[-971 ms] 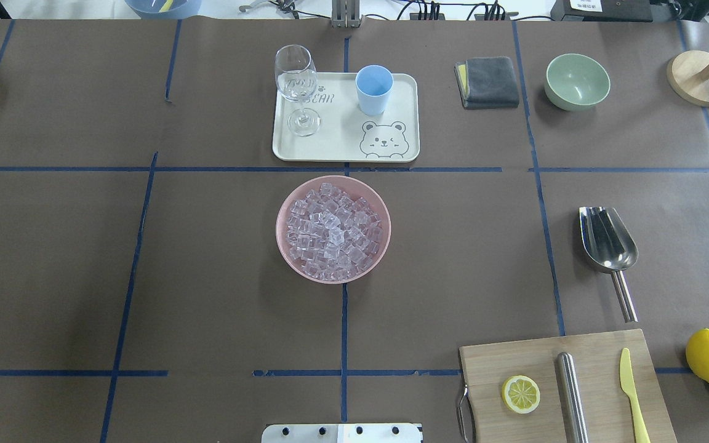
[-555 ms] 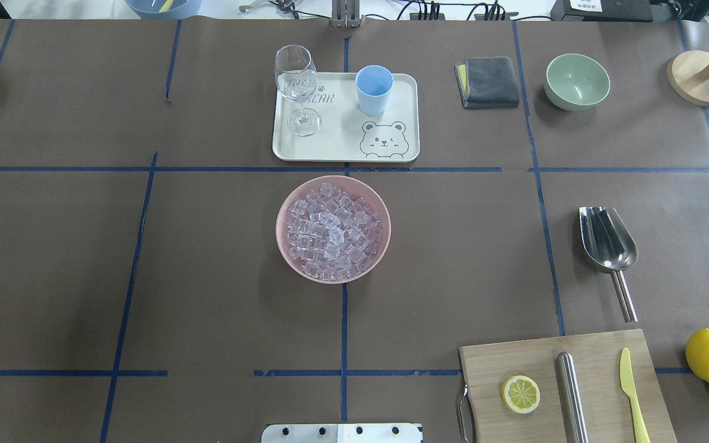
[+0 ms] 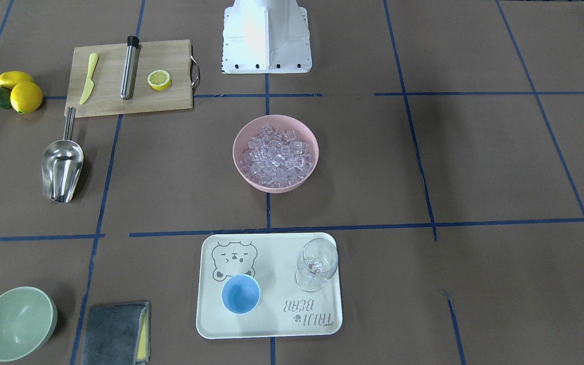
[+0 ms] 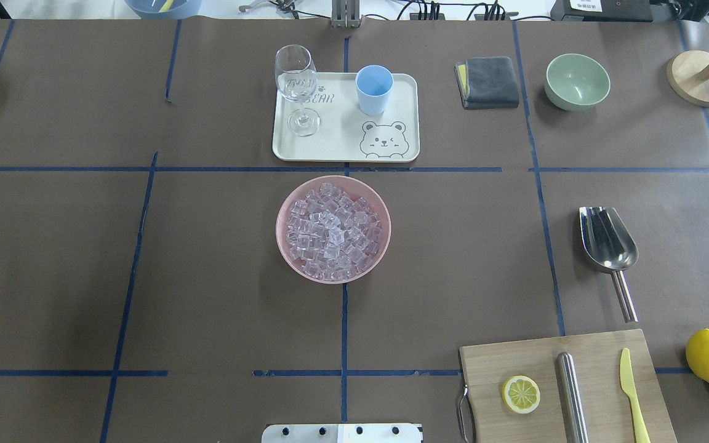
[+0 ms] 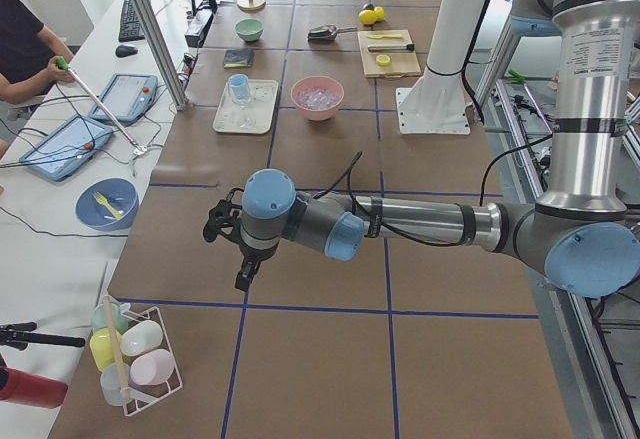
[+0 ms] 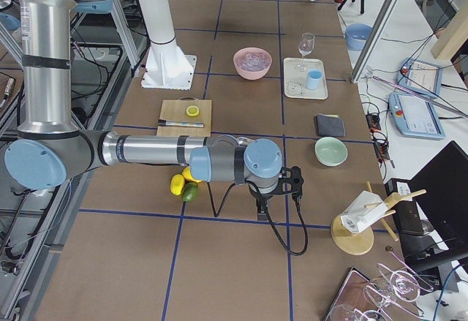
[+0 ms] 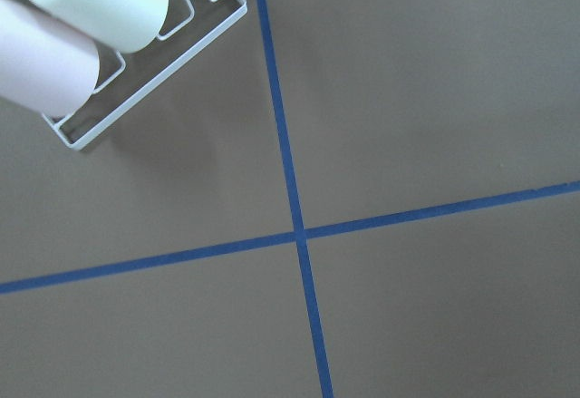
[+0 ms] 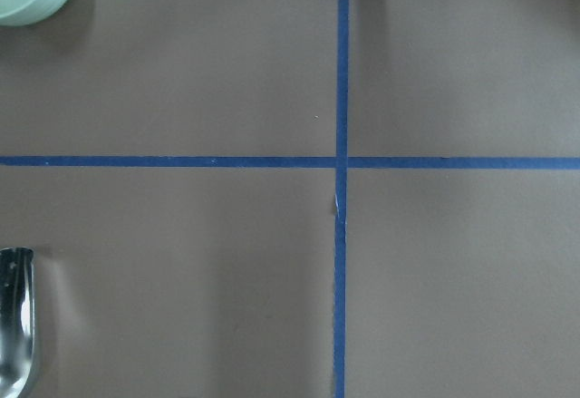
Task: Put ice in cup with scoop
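**A:** Brown paper covers the surface (image 4: 84,277), crossed with blue tape (image 4: 343,320). Where are the arms?

**B:** The left pincer (image 5: 241,271) hangs over a bare stretch at one end, and the right pincer (image 6: 262,205) hangs over the other end. Each shows only in a side view, so I cannot tell whether either is spread or pressed together.

**A:** And the things, reckoned from them?

**B:** The white tray (image 4: 336,132) and the pink bowl (image 4: 282,246) sit mid-surface, well apart from both pincers. The ice (image 4: 333,231) is heaped in that bowl. The scoop (image 4: 607,237) lies flat on the surface near the right pincer, just inside the edge of its wrist view, with nothing holding it. The cup (image 4: 373,90) stands upright on the tray beside a wine glass (image 4: 296,80), far from either pincer.
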You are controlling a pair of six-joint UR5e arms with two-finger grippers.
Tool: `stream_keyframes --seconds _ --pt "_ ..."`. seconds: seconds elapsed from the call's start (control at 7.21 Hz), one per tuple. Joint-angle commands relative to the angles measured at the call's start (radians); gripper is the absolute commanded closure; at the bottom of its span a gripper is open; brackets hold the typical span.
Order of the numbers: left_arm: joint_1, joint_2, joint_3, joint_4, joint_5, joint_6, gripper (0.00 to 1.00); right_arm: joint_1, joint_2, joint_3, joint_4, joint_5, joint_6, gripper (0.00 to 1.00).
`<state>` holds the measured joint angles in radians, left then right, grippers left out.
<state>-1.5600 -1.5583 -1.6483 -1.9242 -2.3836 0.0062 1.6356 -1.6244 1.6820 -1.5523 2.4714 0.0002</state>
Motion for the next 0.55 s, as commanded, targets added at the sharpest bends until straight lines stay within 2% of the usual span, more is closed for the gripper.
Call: stream_keyframes --seconds 0.0,0.42 --pt "0.137 -0.037 -0.008 -0.160 -0.002 -0.002 0.00 -0.025 0.070 0.047 -0.008 -0.003 -0.003 0.00" --pt "0.370 -0.046 -0.047 -0.376 0.009 -0.003 0.00 -0.129 0.063 0.042 -0.008 0.004 -0.002 0.00"
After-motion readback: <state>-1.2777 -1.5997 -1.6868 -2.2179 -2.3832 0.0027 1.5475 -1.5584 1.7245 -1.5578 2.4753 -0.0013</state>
